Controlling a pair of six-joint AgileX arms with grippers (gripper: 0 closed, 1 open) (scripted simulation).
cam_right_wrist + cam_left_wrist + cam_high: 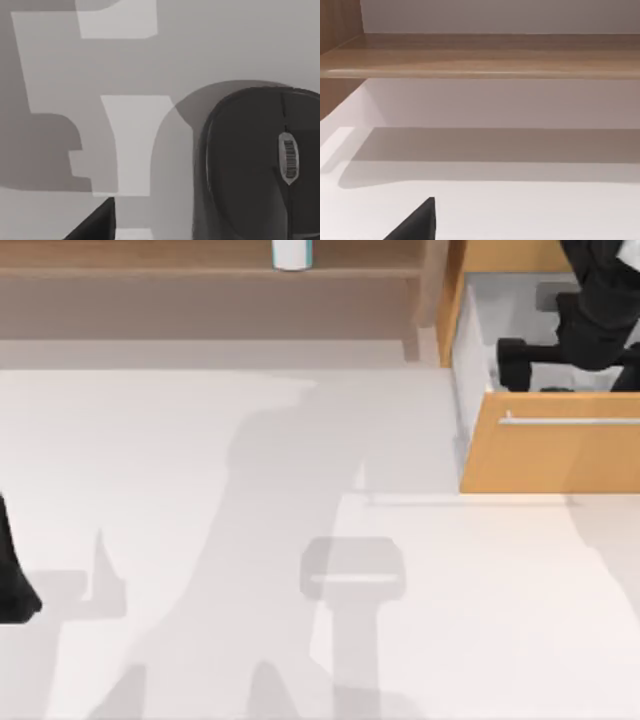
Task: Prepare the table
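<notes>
The white table (180,540) spreads wide across the top view and also lies below the shelf in the left wrist view (530,210). My right gripper (520,362) reaches down into the open drawer (475,310) at the back right. In the right wrist view a dark computer mouse (250,165) with a scroll wheel lies on the drawer's grey floor (200,45), close under the gripper and not held. My left gripper (12,585) is parked at the table's left edge.
The orange-wood cabinet's pulled-out drawer front (550,455) with its silver bar handle (570,421) juts over the table at the right. A tan wooden shelf (200,290) runs along the back, with a white cylinder (291,254) standing on it.
</notes>
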